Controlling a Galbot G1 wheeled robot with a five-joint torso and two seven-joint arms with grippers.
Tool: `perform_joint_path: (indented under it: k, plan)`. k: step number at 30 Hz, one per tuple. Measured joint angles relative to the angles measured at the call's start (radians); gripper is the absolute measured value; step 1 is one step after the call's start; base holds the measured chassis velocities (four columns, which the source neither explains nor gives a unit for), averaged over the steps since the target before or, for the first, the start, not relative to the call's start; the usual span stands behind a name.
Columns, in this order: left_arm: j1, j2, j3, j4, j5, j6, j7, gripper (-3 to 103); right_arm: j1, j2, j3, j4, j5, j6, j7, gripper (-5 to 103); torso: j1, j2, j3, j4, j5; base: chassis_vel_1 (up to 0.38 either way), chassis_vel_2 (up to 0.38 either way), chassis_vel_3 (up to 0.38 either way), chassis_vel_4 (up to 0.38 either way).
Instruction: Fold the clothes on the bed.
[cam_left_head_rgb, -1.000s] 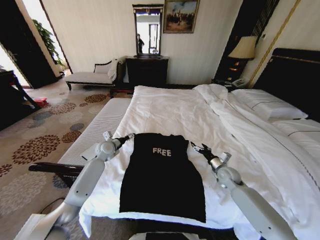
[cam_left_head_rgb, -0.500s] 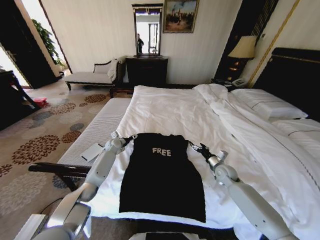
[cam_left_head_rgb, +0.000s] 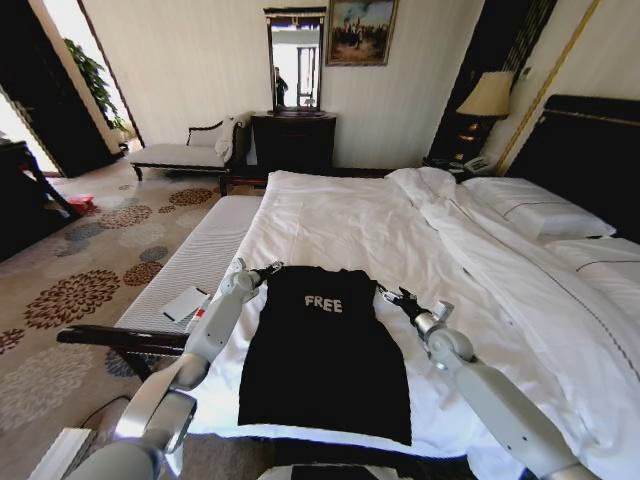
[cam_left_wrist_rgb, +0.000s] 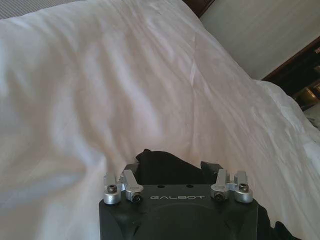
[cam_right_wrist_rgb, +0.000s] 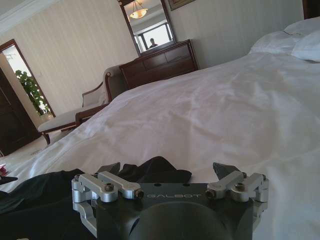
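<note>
Two grippers flanked a single garment at this stage of the fold. At far left, a striped bench (cam_left_head_rgb: 195, 262) stood alongside the bed (cam_left_head_rgb: 340, 215), carrying a small flat pale object (cam_left_head_rgb: 184, 303). The left gripper (cam_left_head_rgb: 268, 271) lay at the left shoulder of the black T-shirt (cam_left_head_rgb: 325, 350); in the left wrist view its fingers (cam_left_wrist_rgb: 131, 167) stood apart with a bunch of black fabric (cam_left_wrist_rgb: 167, 167) between them, though whether they pressed on the cloth could not be told. The shirt itself lay flat on the white sheet near the foot of the bed, white "FREE" lettering (cam_left_head_rgb: 323, 303) facing up, hem toward the robot, and both short sleeves appeared already tucked inward, giving a narrow, roughly rectangular outline. The right gripper (cam_left_head_rgb: 392, 296) sat at the opposite shoulder corner; the right wrist view showed its fingers (cam_right_wrist_rgb: 111, 169) spread wide, with a fold of black cloth (cam_right_wrist_rgb: 155, 170) lying between them on the sheet. Farther right, the rumpled duvet (cam_left_head_rgb: 500, 260) and pillows (cam_left_head_rgb: 540, 215) remained well apart from the work. By judgement, the sleeve folds were complete and the lengthwise fold, collar to hem, was left to do.
</note>
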Motion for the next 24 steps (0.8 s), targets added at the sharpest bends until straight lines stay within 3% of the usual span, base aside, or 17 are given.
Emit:
perform_joint_path:
  k: [2,3,6,10,11,13,16,24]
  plan:
    - [0.004,-0.001,0.0,0.001,0.009,0.0,0.001,62,-0.002,-0.001,0.003,0.002,0.0,0.0,0.0,100,0.0,0.0,0.0,0.0001,0.0,0.0,0.0,0.0,0.0]
    - [0.014,0.0,-0.003,0.004,0.029,-0.007,0.011,45,-0.008,-0.002,0.009,0.006,-0.001,0.0,0.001,100,0.0,0.0,0.0,0.0001,-0.0001,0.0,0.0,0.0,0.0]
    - [0.019,0.002,-0.005,0.004,0.039,-0.014,0.02,40,-0.011,-0.003,0.01,0.009,-0.002,0.0,0.001,100,0.0,0.0,0.0,0.0001,-0.0001,0.0,0.0,0.0,0.0]
    - [0.027,0.011,-0.01,0.003,0.053,-0.026,0.033,19,-0.012,-0.003,0.01,0.01,-0.003,0.0,0.004,100,0.0,0.0,0.0,0.0,-0.0001,0.0,0.0,0.0,0.0]
    - [0.027,0.011,-0.01,0.003,0.053,-0.026,0.033,19,-0.012,-0.003,0.01,0.01,-0.003,0.0,0.004,100,0.0,0.0,0.0,0.0,-0.0001,0.0,0.0,0.0,0.0]
    - [0.028,0.022,-0.011,0.001,0.059,-0.033,0.038,8,-0.003,-0.005,0.004,0.01,0.0,-0.001,0.01,100,0.0,0.0,0.0,-0.0001,-0.0001,0.0,0.0,0.0,0.0]
    - [0.021,0.037,-0.008,0.002,0.062,-0.038,0.043,2,0.025,-0.007,-0.02,-0.011,0.009,-0.001,0.022,100,0.0,0.0,0.0,0.0,-0.0001,0.0,0.0,0.0,0.0]
    - [-0.004,0.062,0.011,0.015,0.082,-0.046,0.05,0,0.189,-0.003,-0.142,-0.125,0.045,-0.028,0.046,100,0.0,0.0,0.0,0.0,-0.0002,0.0,0.0,0.0,0.0]
